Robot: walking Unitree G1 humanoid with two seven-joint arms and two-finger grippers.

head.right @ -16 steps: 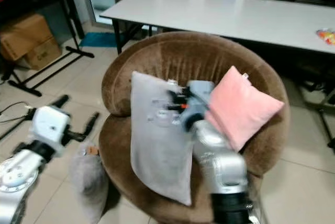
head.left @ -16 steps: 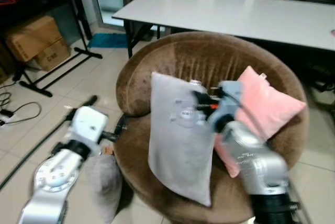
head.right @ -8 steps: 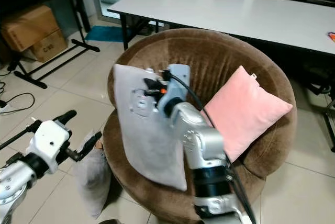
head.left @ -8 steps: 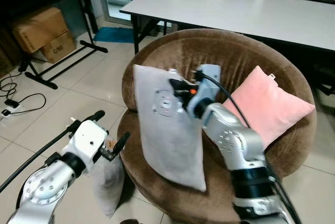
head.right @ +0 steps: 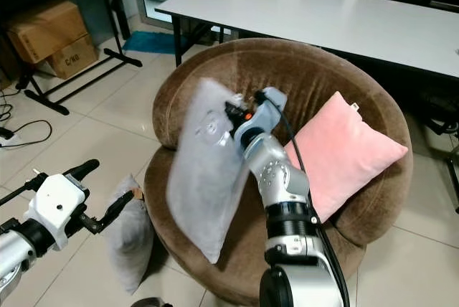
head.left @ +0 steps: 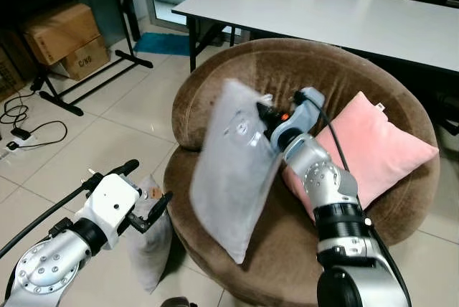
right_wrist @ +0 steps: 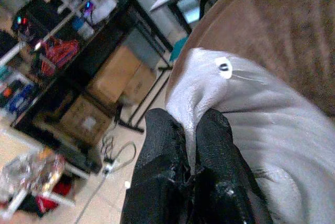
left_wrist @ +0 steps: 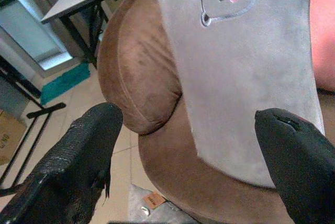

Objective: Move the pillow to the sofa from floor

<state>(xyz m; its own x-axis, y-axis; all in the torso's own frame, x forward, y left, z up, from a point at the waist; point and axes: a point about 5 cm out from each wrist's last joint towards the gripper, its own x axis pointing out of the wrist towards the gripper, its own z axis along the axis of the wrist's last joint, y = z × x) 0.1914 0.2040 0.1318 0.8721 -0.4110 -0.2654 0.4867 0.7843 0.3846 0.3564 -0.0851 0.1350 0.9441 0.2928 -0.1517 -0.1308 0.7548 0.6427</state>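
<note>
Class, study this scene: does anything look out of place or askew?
Yes. A second grey pillow lies on the floor tiles against the brown sofa, beside the open left gripper. The grey pillow pinched by the right gripper hangs tilted over the seat, not yet laid down.

Grey pillow (head.left: 233, 171): soft matt plush cloth, short nap, with a stitched bear-face patch; round sofa (head.left: 373, 210): brown velvety fabric, nap brushed in streaks, lightly sheened on the backrest; pink pillow (head.left: 376, 145): smooth matt cloth; second grey pillow (head.left: 150, 239) on the floor: matt plush fabric; floor (head.left: 107, 131): pale glazed tiles, smooth, faintly glossy; table (head.left: 344, 13): smooth white top, satin finish, on black legs; cardboard boxes (head.left: 61, 38): matt brown paperboard; right gripper (right_wrist: 196, 130): black fingers with a rough, grainy matt surface, pinching a fold of the plush; left gripper (left_wrist: 183, 156): the same coarse black fingers.
</note>
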